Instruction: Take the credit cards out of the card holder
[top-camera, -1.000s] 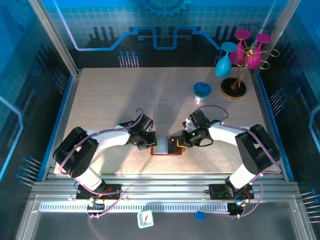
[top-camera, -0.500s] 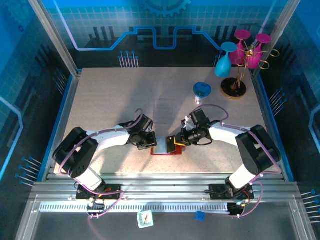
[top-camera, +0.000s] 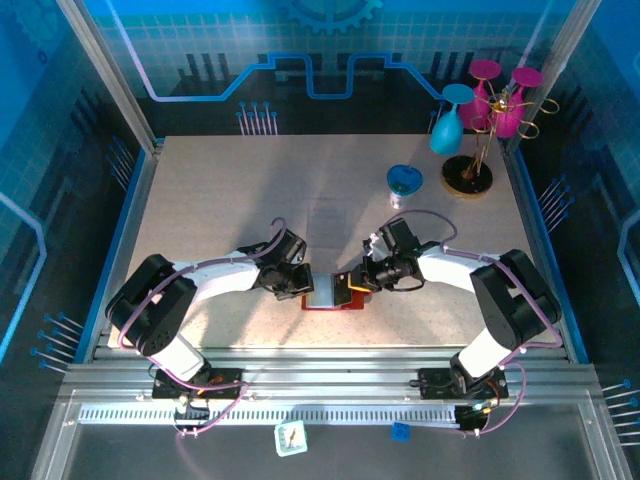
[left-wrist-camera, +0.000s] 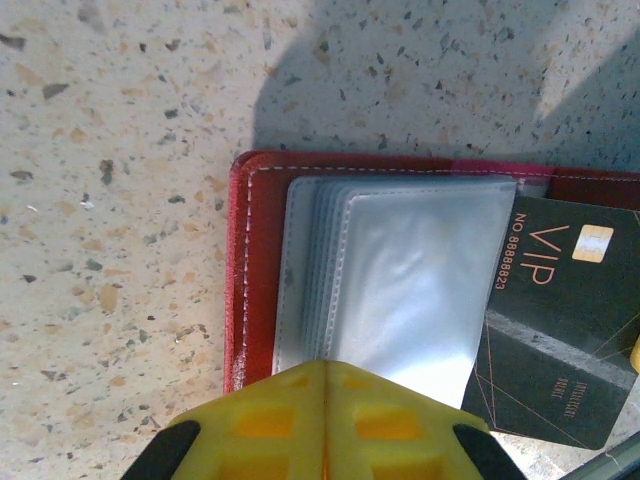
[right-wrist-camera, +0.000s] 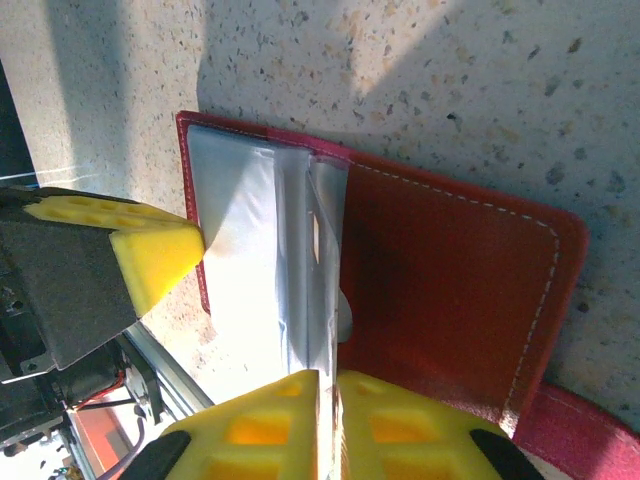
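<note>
The red card holder (top-camera: 325, 304) lies open on the table between my two grippers, its stack of clear sleeves (left-wrist-camera: 400, 280) fanned over the left half. My left gripper (top-camera: 305, 284) is shut, its tips (left-wrist-camera: 325, 366) pressing the sleeves' near edge (right-wrist-camera: 250, 250). One of the credit cards, a black VIP card (left-wrist-camera: 560, 330), stands tilted over the holder's right half (right-wrist-camera: 450, 280). My right gripper (top-camera: 355, 283) sits at that card. Its jaws (right-wrist-camera: 328, 376) are closed to a slit around a thin pale edge. Any other credit cards are hidden.
A blue heart-shaped cup (top-camera: 404, 181) and a gold stand with teal and pink goblets (top-camera: 470, 165) stand at the back right. The aluminium rail (top-camera: 320, 375) runs along the table's front edge, in front of the wallet. Bare table stretches to the back and left.
My right gripper has shifted a little left, toward the wallet's middle, with the black card beside it. The left gripper has stayed on the sleeves.
</note>
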